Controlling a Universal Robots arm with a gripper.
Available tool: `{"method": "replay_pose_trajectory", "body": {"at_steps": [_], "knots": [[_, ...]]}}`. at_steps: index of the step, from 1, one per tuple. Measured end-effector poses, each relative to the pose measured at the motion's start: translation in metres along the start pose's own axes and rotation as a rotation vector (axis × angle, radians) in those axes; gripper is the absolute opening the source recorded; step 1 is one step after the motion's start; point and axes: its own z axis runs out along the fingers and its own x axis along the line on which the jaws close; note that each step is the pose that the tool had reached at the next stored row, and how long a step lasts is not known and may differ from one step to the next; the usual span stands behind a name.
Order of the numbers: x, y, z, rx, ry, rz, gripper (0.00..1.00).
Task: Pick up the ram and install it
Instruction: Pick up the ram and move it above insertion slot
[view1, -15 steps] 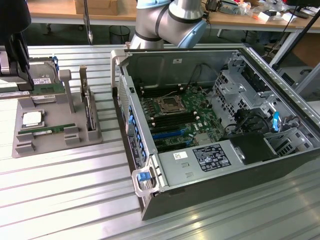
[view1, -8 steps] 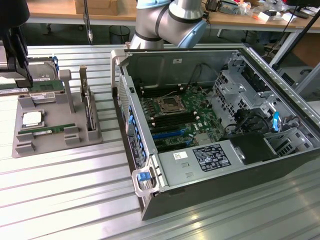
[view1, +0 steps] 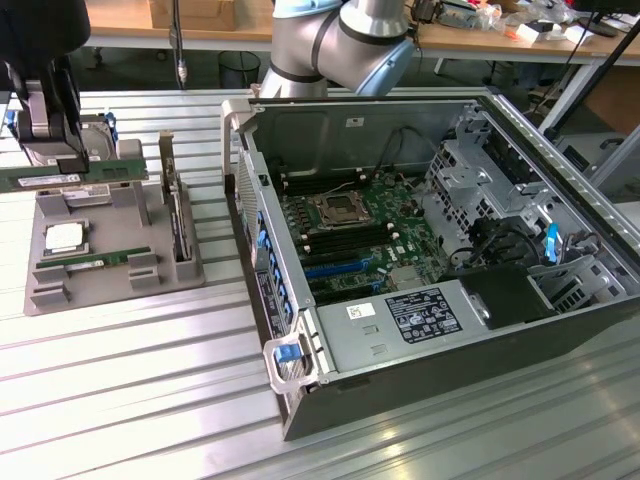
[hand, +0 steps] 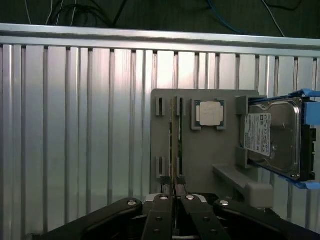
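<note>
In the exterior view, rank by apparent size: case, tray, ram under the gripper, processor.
1. Case
2. Tray
3. Ram under the gripper, long but thin
4. Processor

Silver arm (view1: 320, 40), black claw (hand: 173, 186), silver screws (hand: 131, 202)

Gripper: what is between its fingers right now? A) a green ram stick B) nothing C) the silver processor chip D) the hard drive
A: the gripper is shut on the long green ram, while the processor chip and hard drive sit on the grey tray.
</note>
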Motion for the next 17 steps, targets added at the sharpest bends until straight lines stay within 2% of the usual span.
{"method": "replay_pose_trajectory", "body": {"at_steps": [5,17], "knots": [[0.0,-0.0172,-0.0008,0.0,0.0005,0.0,0.12],[0.001,-0.0319,-0.0014,0.0,0.0023,0.0,0.12]]}}
